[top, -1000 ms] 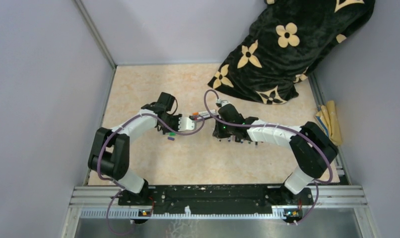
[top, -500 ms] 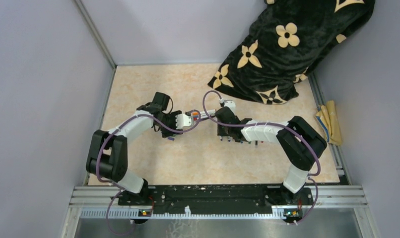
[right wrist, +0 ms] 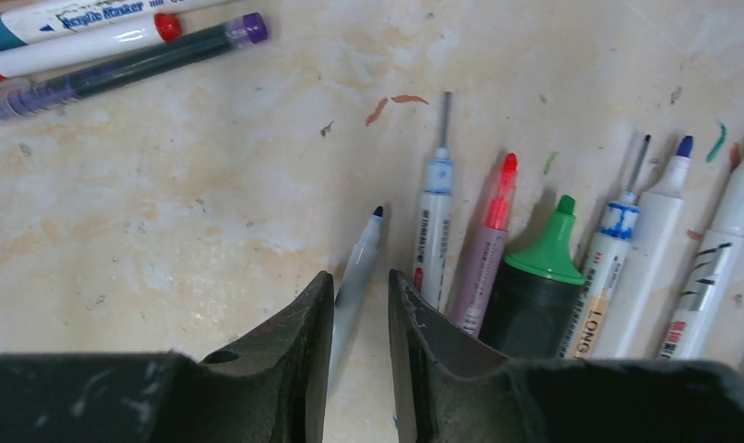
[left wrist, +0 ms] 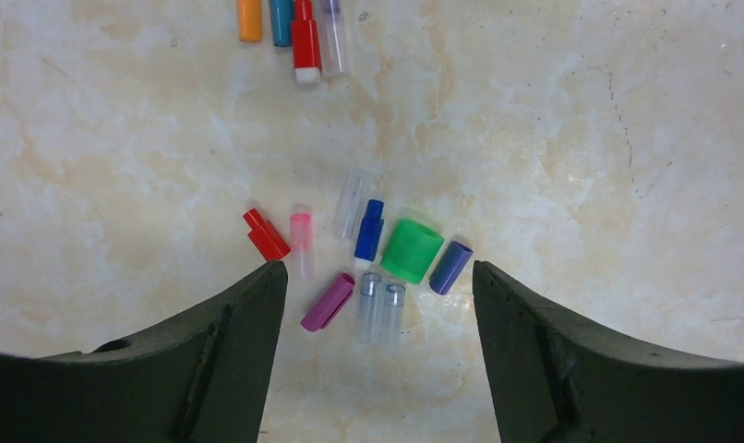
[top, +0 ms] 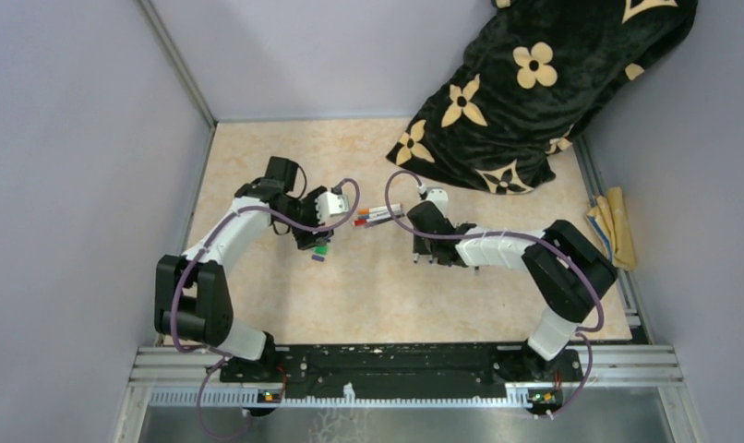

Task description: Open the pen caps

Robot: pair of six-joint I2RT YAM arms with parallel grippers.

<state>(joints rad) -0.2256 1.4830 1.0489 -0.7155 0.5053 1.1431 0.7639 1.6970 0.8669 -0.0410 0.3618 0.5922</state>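
Several loose pen caps lie in a heap under my left gripper (left wrist: 378, 268), which is open wide and holds nothing: a red cap (left wrist: 266, 235), a blue cap (left wrist: 369, 231), a wide green cap (left wrist: 412, 250), a magenta cap (left wrist: 328, 302) and clear ones (left wrist: 379, 309). In the top view the cap heap (top: 319, 251) sits just below that gripper (top: 308, 235). My right gripper (right wrist: 361, 273) stands slightly open, low over the table. An uncapped grey pen (right wrist: 362, 254) lies loose between its fingers. To its right runs a row of uncapped pens (right wrist: 539, 291).
Several capped pens (top: 378, 215) lie between the two grippers; their coloured ends (left wrist: 305, 41) show at the top of the left wrist view. A black flowered cloth (top: 534, 83) covers the back right corner. A yellow rag (top: 613, 226) lies at the right edge.
The two grippers have drawn apart. My left gripper has risen over the cap heap and opened wide. My right gripper has dropped to the pen row and opened a little.
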